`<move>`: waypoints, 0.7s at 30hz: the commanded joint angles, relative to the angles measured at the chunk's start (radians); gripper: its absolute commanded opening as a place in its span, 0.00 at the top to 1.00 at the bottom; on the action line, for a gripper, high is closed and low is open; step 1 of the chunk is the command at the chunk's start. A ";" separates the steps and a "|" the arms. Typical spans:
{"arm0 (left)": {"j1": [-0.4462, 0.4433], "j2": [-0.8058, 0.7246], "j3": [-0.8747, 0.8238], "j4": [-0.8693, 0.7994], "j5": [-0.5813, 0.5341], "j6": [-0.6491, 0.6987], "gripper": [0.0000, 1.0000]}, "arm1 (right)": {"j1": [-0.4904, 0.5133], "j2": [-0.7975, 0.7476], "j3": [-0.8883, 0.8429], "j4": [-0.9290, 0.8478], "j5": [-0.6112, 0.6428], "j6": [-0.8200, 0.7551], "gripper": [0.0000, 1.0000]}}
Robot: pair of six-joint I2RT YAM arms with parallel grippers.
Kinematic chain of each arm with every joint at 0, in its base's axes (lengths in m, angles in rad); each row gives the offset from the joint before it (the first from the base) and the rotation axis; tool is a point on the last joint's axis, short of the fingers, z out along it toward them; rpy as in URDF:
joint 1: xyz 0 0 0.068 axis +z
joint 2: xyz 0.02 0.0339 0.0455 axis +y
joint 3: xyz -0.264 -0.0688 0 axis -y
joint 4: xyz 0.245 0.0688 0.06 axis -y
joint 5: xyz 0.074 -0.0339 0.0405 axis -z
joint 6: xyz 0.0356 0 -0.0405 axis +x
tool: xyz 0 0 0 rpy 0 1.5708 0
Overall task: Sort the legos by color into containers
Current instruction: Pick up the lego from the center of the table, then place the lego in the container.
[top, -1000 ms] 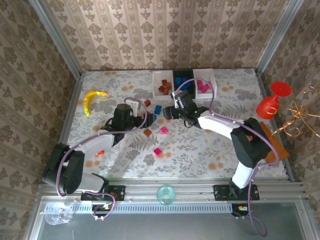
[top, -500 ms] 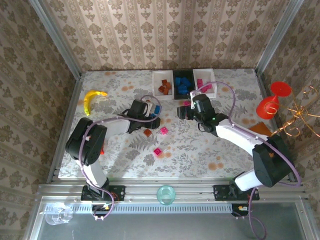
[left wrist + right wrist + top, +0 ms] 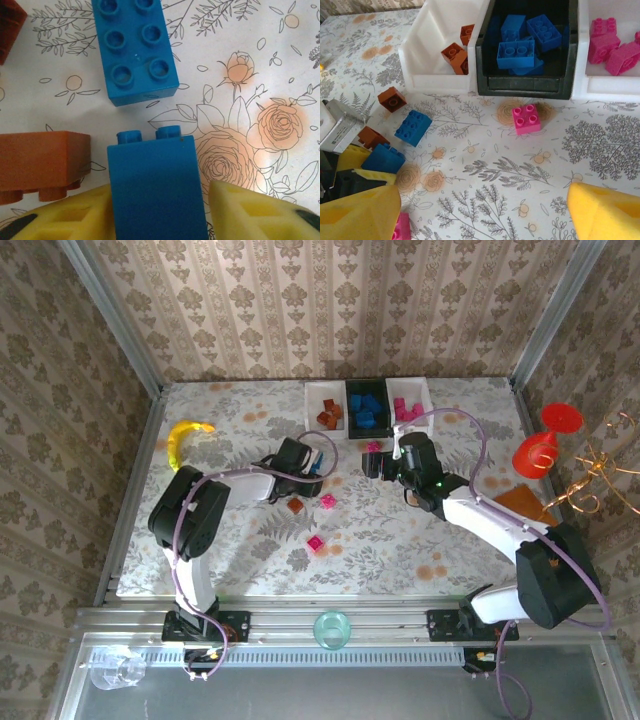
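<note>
Slip risk: left gripper [image 3: 157, 192] straddles blue brick [image 3: 152, 170], firm grip cannot tell; brown brick [image 3: 42, 157] just beside one pad may get dragged along. Right gripper [image 3: 484, 195] open, pink brick [image 3: 527, 119] ahead.

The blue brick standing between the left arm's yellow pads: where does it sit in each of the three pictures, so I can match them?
Top external: the blue brick is mid-table, just in front of the left white tray.
Left wrist: bottom centre, between the yellow pads.
Right wrist: lower left, by the same pads.
Shared landmark in both wrist views: the flat blue brick lying just beyond it.
</note>
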 commanded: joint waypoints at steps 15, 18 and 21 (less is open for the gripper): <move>-0.056 -0.151 -0.010 0.198 0.056 -0.082 0.66 | -0.008 -0.128 -0.133 0.080 0.074 0.088 0.12; -0.056 -0.107 0.078 0.197 0.055 -0.075 0.66 | -0.007 -0.155 -0.153 0.089 0.114 0.102 0.12; -0.054 -0.036 0.193 0.187 0.051 -0.056 0.66 | -0.006 -0.175 -0.177 0.098 0.154 0.104 0.12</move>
